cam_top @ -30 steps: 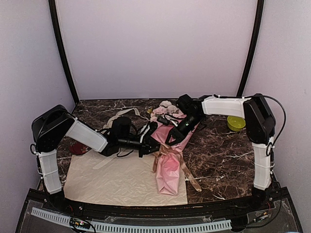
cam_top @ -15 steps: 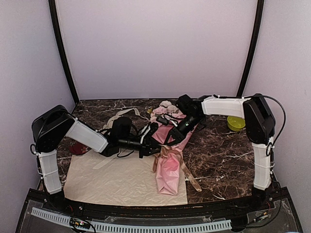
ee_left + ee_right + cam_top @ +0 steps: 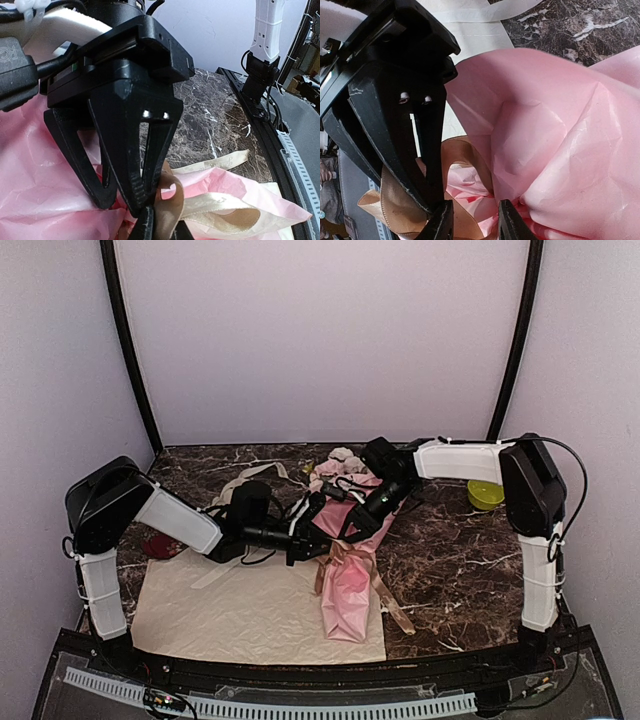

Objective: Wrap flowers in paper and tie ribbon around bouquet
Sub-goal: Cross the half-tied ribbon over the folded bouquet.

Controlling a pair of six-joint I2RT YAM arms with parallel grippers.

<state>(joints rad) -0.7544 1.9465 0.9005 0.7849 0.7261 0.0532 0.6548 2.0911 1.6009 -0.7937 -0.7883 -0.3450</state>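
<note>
At the far left, the left arm [image 3: 175, 518] rises from its base and bends sharply at a high black elbow. Its white forearm runs low and rightward over the dark veined marble table [image 3: 450, 560], near the far edge of a large, flat, pale cream-beige sheet [image 3: 230, 610]. Beyond its wrist lies a loose cream-white ribbon tangle [image 3: 243, 480]. The left gripper [image 3: 322, 544] points right, nearly level. Its fingers [image 3: 427, 165] are pressed almost together, pinching the long flat tan satin ribbon [image 3: 348, 552] at their tips.

That ribbon circles the waist of the bouquet [image 3: 347, 595], a long cone of thin crinkled pink paper [image 3: 560, 150]. The cone lies mid-table with its narrow end toward the near edge, and the ribbon tails trail off to its right. The pink and cream artificial flowers [image 3: 338, 466] show at the wide far end.

The right gripper [image 3: 352, 526] slants down and leftward onto the cone just above the ribbon, its tips close to the left gripper's. Its fingers [image 3: 442, 222] stand partly apart, with ribbon and crumpled paper showing in the gap. The right arm [image 3: 465, 458] holds its white forearm level, reaching left from a tall upright link. A small yellow-green bowl [image 3: 485, 494] sits below that forearm.
</note>
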